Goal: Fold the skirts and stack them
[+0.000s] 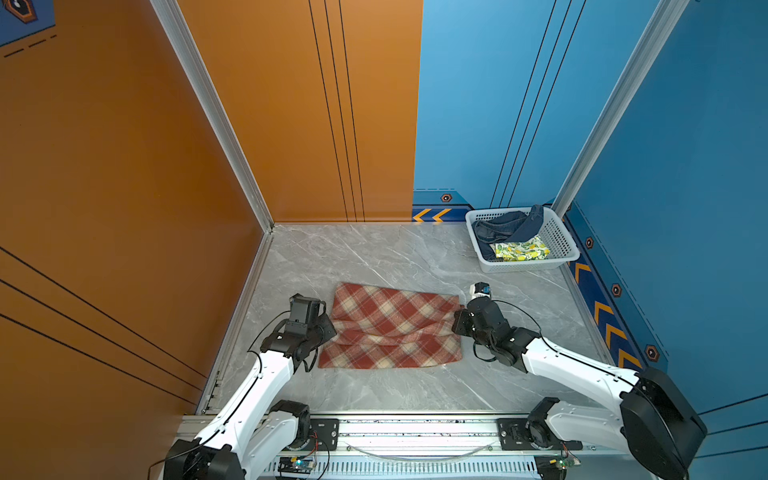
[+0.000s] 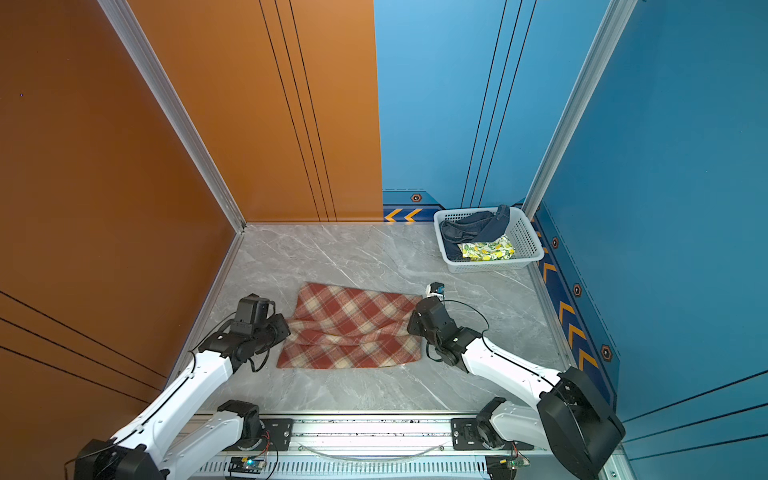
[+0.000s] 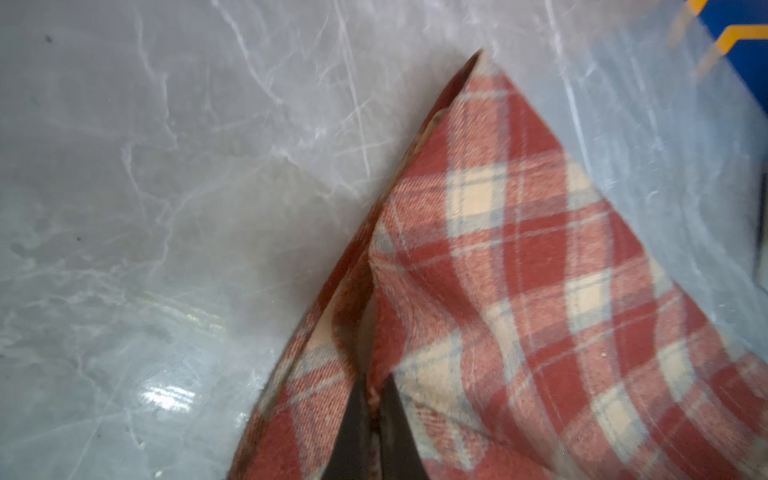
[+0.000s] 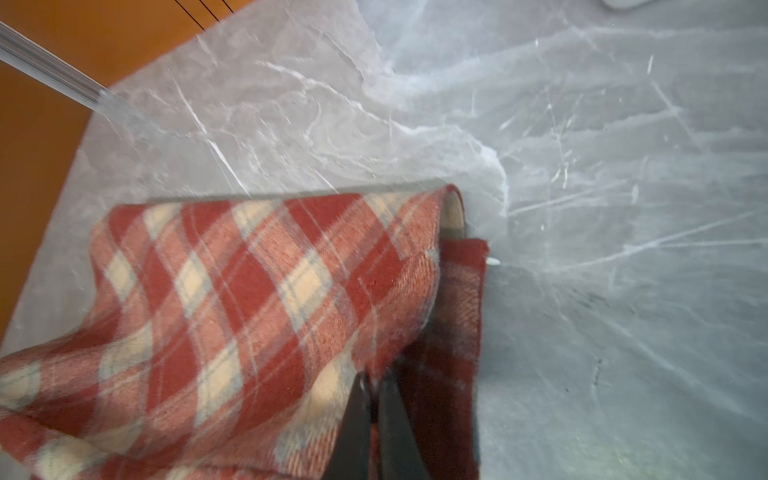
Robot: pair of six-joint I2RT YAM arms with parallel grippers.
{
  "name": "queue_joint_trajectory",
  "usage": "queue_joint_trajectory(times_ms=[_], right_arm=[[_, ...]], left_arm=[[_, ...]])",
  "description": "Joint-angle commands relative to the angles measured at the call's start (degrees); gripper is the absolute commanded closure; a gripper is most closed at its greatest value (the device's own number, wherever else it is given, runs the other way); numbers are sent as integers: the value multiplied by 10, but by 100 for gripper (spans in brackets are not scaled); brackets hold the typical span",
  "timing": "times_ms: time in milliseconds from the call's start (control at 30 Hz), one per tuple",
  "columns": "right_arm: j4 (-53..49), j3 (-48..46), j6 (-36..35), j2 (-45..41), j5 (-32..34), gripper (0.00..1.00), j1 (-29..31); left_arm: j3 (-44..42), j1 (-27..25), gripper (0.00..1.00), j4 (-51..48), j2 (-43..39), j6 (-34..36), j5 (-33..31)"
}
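My left gripper point(image 3: 376, 401) is clenched on the left edge of the red-and-cream plaid cloth skirt point(image 1: 390, 328); in the left wrist view I see its 2 dark fingers point(image 3: 353, 436) pinching a fold of the plaid between them. My right gripper point(image 4: 376, 384) is clamped the same way on the skirt's right edge, its fingers point(image 4: 397, 430) pressed together over the cloth. Each grip sits about midway along its side edge; in both top views creases run left to right across the plaid between the 2 grips. The skirt lies spread on the grey marble-patterned table point(image 1: 374, 257), in the middle and toward the near side. Well apart from it, in the far right corner, stands the white perforated plastic basket point(image 1: 559, 239); the crumpled dark blue denim skirt point(image 1: 500, 228) fills its far part, with 1 end hanging over the far rim; the white skirt with yellow lemons and green leaves point(image 1: 521, 250) lies at the basket's near side, touching the denim.
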Motion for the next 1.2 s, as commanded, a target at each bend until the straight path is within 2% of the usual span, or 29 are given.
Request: queue_joint_trajectory(times_ms=[0,200,333,367,500,533,567,600,633,667,767,800,933,1167], right_arm=[[-75,33,-17,-34,19,100,-2],[-95,1,8,-70,26,100,14],[-57,-66,44,-83,31,100,23],[-45,-84,52,-83,37,100,46],[-18,-127,68,-65,56,100,69],[-21,-129,67,-60,55,97,72],[-25,-128,66,-57,57,89,72],[-27,-126,64,-57,56,78,72],[-30,-123,58,-60,57,62,72],[-38,-117,55,-64,59,51,71],[-61,-95,50,-73,60,40,60],[-66,-89,49,-74,56,37,55],[-80,-66,48,-65,22,31,31],[-90,-33,60,2,-20,30,31]], left_arm=[[37,6,100,-57,-30,21,-6],[8,4,100,-74,-77,7,6],[-50,1,100,-73,-100,-23,13],[-64,1,100,-73,-105,-29,13],[-104,0,100,-72,-121,-55,19],[-111,0,100,-73,-125,-63,20],[-114,1,100,-72,-128,-68,20],[-114,1,85,-72,-131,-70,18],[-111,1,67,-72,-134,-72,15],[-106,1,58,-72,-134,-71,13],[-83,1,35,-74,-127,-63,-4],[-76,1,31,-73,-123,-60,-9],[-42,-7,23,-65,-86,-35,-27],[-11,-71,21,-53,7,-2,-71]])
